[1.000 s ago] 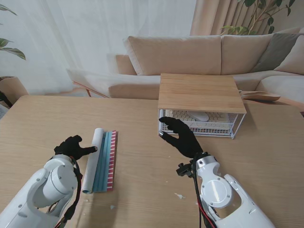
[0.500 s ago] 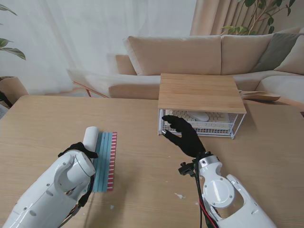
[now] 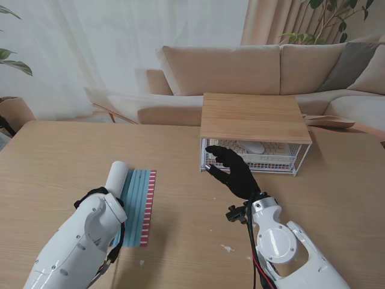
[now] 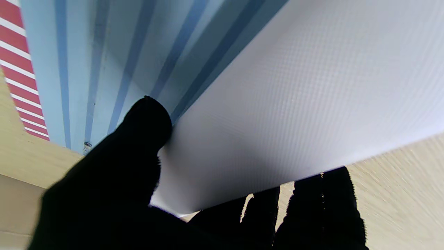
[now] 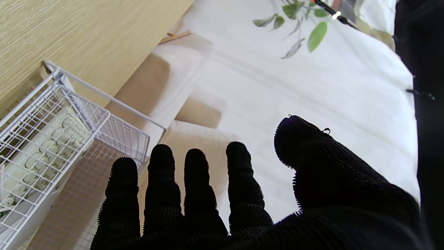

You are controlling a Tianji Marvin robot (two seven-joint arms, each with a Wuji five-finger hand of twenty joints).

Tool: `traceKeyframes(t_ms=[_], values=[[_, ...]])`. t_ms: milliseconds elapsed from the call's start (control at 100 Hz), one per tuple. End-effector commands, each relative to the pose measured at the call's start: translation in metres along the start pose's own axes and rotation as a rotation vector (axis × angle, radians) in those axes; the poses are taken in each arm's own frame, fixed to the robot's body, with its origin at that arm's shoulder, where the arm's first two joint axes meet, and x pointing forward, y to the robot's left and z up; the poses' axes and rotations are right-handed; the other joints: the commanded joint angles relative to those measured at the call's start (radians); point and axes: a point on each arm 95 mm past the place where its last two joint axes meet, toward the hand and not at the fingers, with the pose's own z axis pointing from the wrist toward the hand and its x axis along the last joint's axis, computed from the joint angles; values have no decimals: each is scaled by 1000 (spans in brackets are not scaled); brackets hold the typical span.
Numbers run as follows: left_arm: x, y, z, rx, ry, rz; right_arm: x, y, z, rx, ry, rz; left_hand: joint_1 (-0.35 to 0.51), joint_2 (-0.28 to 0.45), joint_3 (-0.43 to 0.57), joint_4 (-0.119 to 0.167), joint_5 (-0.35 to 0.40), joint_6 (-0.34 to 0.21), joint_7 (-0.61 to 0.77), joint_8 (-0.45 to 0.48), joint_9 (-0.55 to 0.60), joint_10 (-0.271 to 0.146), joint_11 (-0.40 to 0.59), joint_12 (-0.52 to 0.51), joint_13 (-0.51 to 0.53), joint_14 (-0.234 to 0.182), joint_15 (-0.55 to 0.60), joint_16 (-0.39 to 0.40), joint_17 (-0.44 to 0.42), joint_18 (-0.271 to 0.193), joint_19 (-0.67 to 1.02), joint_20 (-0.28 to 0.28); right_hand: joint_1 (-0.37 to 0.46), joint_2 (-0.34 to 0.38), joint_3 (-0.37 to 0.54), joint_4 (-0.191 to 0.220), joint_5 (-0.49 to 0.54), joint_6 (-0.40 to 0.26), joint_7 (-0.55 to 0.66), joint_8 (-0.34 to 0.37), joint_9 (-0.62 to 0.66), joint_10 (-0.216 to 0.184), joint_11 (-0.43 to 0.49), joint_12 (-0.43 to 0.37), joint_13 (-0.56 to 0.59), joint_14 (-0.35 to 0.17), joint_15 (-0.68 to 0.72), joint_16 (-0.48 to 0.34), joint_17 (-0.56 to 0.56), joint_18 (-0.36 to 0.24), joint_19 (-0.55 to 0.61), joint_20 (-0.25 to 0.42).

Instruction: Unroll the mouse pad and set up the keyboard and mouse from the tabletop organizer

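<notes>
The mouse pad (image 3: 133, 201) lay partly unrolled on the table (image 3: 54, 156), at about eight o'clock in the stand view, with a blue-striped flat section and a red-and-white edge toward the centre and the white roll (image 3: 115, 176) along its left side. It looked thin, soft and light, with a finely textured backing that should grip well. It would likely curl back if released, so the roll itself, taken around its girth near the middle, seemed the sensible hold. The left robot hand (image 4: 145, 194) was wrapped on that roll in the wrist view, thumb (image 4: 147, 119) pressed where the roll meets the flat sheet and the other fingers (image 4: 326, 205) curled round the far side.

At about three o'clock stood the wire organizer (image 3: 252, 158) under its wooden top (image 3: 252, 115), holding the cream keyboard (image 3: 274, 148) with the mouse (image 3: 252, 146) resting on it. The keyboard looked rigid and best taken by its long edges. The right robot hand (image 3: 231, 173) hovered at the organizer's left front corner, fingers spread, holding nothing.
</notes>
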Motion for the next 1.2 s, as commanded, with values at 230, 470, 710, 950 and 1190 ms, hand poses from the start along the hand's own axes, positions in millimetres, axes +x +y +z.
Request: traceKeyframes(t_ms=[230,470,710,950,1190], values=[[-9,34,10,-98,-55,55,2,-3,-1,6,2,13,40,-34,119,35,72,-26,134,52,135,-27,159,87,97,-8,165,84,12,-18,122,60,3,30,-29,56,7,-48,3,1,-10,-31,-5,1,-26,-16,6,-7,-6,-22,-26,26],[-6,40,13,-77,-53,77,2,-4,-1,7,-1,13,93,-56,265,38,165,-73,370,199,329,-46,280,222,255,3,337,171,100,26,218,131,4,30,-28,56,9,-48,3,1,-3,-27,-4,1,-23,-13,7,-7,-5,-20,-26,27],[-4,42,16,-5,-51,65,3,-3,-2,2,-3,14,331,-140,224,-61,241,-142,648,253,610,-69,249,454,439,22,421,184,251,115,273,199,7,31,-25,57,16,-43,4,2,4,-24,-4,1,-21,-12,7,-6,-4,-20,-26,28],[-4,39,15,49,-18,65,2,-6,-1,11,-12,16,391,-116,210,-87,280,-134,664,281,726,-48,200,485,576,48,466,189,382,190,336,250,8,32,-24,57,23,-39,4,2,10,-21,-4,2,-20,-11,7,-6,-3,-19,-27,28],[-6,29,11,94,39,91,3,-6,-1,15,-17,14,424,-104,193,-91,271,-116,654,307,741,-38,185,501,607,34,489,218,413,188,352,267,9,32,-24,56,27,-37,3,1,15,-20,-5,2,-18,-10,7,-6,-3,-19,-27,28]])
